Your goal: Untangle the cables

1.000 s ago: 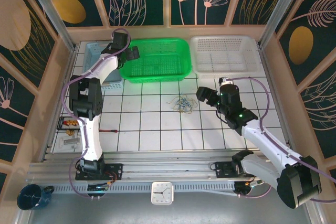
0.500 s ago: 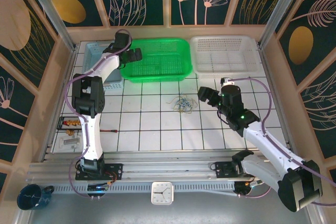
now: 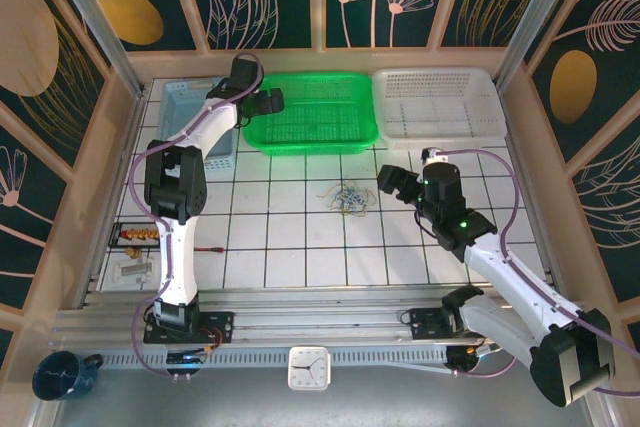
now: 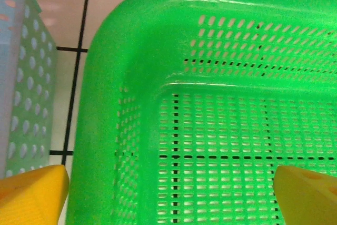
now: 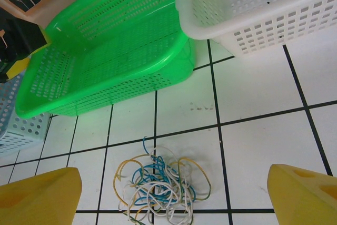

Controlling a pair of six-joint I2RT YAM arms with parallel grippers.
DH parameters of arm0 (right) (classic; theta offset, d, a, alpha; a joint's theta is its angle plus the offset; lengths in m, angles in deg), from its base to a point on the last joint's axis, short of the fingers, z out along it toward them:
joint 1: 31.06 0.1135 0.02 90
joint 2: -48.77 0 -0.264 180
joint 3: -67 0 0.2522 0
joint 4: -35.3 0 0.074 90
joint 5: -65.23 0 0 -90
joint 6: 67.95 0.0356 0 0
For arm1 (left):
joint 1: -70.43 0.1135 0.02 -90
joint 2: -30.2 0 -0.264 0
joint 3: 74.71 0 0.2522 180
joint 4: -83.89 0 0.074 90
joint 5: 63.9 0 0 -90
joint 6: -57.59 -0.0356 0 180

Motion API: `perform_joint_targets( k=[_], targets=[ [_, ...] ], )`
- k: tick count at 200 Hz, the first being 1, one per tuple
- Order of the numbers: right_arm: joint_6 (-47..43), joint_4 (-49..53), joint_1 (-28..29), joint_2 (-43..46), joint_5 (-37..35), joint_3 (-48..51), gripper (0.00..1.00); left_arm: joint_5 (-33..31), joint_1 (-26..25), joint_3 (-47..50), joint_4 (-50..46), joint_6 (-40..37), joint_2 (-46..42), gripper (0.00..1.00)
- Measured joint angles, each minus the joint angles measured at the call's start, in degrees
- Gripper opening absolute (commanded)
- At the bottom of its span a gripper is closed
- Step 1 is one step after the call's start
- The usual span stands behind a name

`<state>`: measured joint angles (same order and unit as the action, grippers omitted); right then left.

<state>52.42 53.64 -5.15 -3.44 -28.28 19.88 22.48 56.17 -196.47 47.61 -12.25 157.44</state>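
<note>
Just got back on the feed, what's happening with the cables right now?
Nothing is held yet. The cables lie in one tangled bunch on the tiled table, in front of the green basket. The right gripper hangs open just to their right, facing them. The left gripper is at the back, open, with one finger on either side of the green basket's left wall.

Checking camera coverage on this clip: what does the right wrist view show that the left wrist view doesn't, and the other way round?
Right wrist view: the cables, a loose tangle of blue, yellowish and whitish wire lying on a tile, framed by the open right gripper, plus the white basket. Left wrist view: the open left gripper over a corner of the green basket, close enough to see its perforated floor. Shared: the green basket, the pale blue basket beside it, and the tiled table.
</note>
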Motion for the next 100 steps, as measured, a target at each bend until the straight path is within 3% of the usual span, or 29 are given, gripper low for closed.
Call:
perform_joint_targets(
  k=[51, 100],
  targets=[
    [0.0, 0.0, 0.0, -0.1, 0.2, 1.0, 0.90, -5.9, 0.0, 2.5, -1.3, -0.1, -3.2, 0.99],
    [0.0, -2.2, 0.0, -5.0, 2.1, 1.6, 0.86, -1.7, 0.0, 17.0, 2.7, 1.0, -19.8, 0.99]
  ],
)
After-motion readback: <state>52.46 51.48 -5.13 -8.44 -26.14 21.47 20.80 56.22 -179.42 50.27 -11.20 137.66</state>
